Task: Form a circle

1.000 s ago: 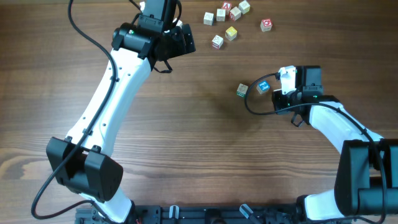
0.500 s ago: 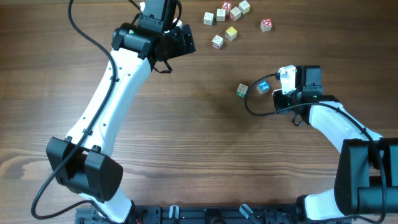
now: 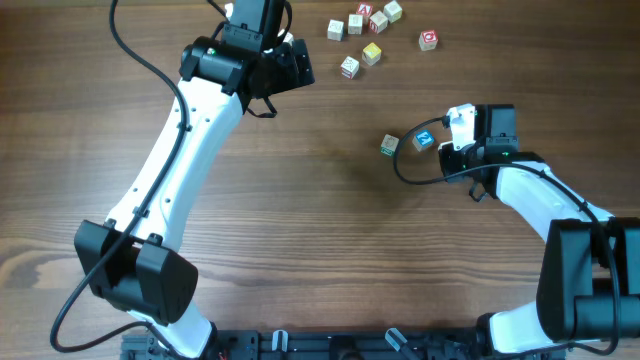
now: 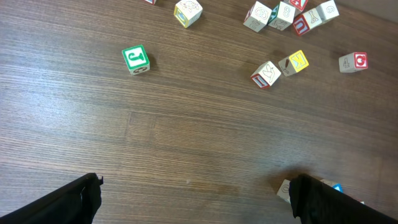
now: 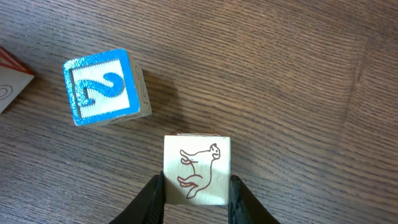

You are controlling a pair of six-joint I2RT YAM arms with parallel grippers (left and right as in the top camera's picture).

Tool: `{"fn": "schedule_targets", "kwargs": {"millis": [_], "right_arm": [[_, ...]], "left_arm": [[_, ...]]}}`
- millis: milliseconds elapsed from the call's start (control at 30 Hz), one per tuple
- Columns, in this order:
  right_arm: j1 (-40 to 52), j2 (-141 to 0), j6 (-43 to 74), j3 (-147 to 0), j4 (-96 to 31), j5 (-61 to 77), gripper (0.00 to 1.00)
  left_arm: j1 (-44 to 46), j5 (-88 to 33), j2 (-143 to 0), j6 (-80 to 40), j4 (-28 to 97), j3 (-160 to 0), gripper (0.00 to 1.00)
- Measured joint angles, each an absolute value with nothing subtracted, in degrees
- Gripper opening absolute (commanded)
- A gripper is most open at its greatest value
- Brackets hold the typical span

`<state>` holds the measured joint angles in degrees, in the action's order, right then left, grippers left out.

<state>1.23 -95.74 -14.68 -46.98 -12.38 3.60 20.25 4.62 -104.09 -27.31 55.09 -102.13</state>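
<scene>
1. The circle [image 3: 424,139] is just a small bunch of little wooden cubes, right of the middle of the table [image 3: 300,220]. It is not a round ring yet.
2. The right wrist view shows the cubes up close. The blue cube [image 5: 102,87] has a blue 2 on its top. The animal cube [image 5: 196,158] is pale, with a red animal drawn on it. The two sit just beside each other and do not touch.
3. The right gripper [image 5: 196,186] grasps the animal cube, with one finger pressed on each side.
4. At the left edge of that view is the corner of a red-edged cube [image 5: 9,78]. I cannot tell what is printed on it.
5. From above, the blue cube [image 3: 425,138] has a pale cube [image 3: 389,145] near it. The right gripper [image 3: 458,125] is just on its other side. The animal cube is hard to pick out there.
6. Loose cubes [image 3: 364,25] lie well apart from the bunch, at the far edge of the table.
7. The left wrist view shows a green J cube [image 4: 135,60] that the view from above does not show. It also shows a yellow cube [image 4: 297,61].
8. The left gripper [image 4: 196,199] is spread wide and holds nothing.
</scene>
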Motion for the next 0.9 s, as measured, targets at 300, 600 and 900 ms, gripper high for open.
{"fn": "schedule_targets", "kwargs": {"millis": [300,600,900], "right_arm": [[1.2,-96.0,-14.6,-47.0,-11.7,5.6,0.2],[1.2,-96.1,-13.0,-47.0,-11.3,6.0,0.21],[1.2,-96.1,-11.4,-47.0,-11.2,7.1,0.21]], "left_arm": [[20.3,4.6,-104.1,-27.3,55.1,-102.1,1.0],[20.3,4.6,-104.1,-27.3,55.1,-102.1,1.0],[20.3,4.6,-104.1,-27.3,55.1,-102.1,1.0]]}}
